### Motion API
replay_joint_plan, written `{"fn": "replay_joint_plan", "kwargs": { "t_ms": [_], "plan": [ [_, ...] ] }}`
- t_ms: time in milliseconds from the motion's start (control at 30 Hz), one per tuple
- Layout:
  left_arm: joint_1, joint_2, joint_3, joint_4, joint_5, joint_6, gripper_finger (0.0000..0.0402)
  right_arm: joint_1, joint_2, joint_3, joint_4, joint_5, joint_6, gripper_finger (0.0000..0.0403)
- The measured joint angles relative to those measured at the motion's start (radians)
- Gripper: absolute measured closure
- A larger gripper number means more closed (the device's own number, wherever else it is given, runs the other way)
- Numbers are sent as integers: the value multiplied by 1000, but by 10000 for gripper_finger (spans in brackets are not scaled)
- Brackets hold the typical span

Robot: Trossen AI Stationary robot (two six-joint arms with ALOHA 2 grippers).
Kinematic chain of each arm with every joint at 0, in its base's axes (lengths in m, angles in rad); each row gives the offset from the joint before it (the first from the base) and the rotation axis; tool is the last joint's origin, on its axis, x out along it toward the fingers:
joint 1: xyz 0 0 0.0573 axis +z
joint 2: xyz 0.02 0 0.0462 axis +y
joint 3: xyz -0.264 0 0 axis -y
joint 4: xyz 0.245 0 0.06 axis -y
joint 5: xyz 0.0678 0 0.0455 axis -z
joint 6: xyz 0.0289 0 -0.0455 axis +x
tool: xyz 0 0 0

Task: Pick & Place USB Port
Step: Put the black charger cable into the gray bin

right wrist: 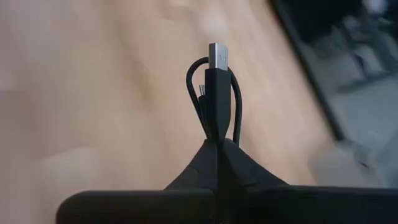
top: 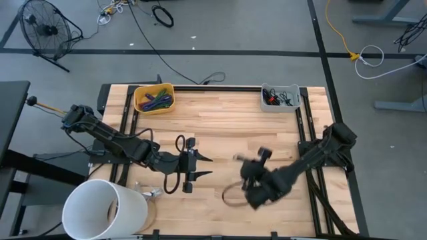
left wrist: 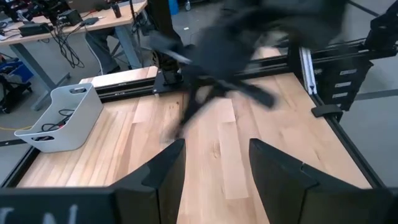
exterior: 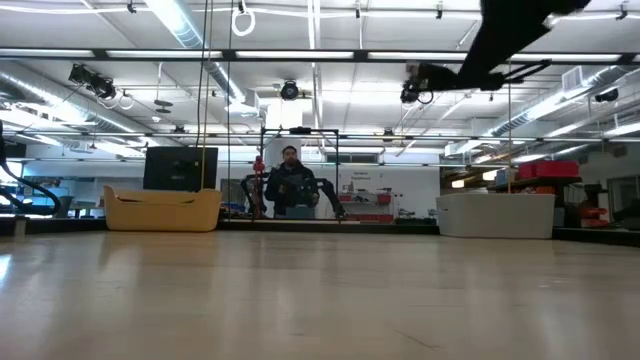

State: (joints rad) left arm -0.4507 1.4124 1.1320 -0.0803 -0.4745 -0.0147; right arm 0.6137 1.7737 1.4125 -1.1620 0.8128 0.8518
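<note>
1. The floor (top: 220,33) around the table was grey, crossed by dark tape lines.
2. A black fan (top: 44,30) stood at the far left.
3. Loose cables (top: 162,15) lay on the floor beyond the table; a yellow cord (top: 337,30) ran at the far right.
4. Long ceiling lights (exterior: 180,25) hung overhead.
5. A person (exterior: 291,185) sat in the far background.

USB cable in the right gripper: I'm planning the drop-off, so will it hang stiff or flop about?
Probably both. The plug end stands straight above the shut right gripper, so it looks rigid. The thin cord loops beside the plug, so the rest likely dangles and sways. It seems light.
</note>
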Motion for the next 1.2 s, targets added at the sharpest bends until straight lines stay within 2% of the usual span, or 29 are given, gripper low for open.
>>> {"fn": "replay_joint_plan", "kwargs": {
  "t_ms": [67,167,467,733,933,1200],
  "plan": [
    [0,0,0,0,0,0,220,-49,-26,-16,-70,23,36,403],
    [0,0,0,0,0,1,220,-139,-107,-81,-67,45,5,403],
    [0,0,0,0,0,9,220,-484,-433,-403,162,-98,-253,403],
    [0,0,0,0,0,2,220,-729,-692,-570,272,-137,-405,403],
    [0,0,0,0,0,9,220,-910,-783,-651,381,-145,-540,403],
    [0,0,0,-32,0,12,220,-1161,-782,-757,651,-316,-739,403]
  ]
}}
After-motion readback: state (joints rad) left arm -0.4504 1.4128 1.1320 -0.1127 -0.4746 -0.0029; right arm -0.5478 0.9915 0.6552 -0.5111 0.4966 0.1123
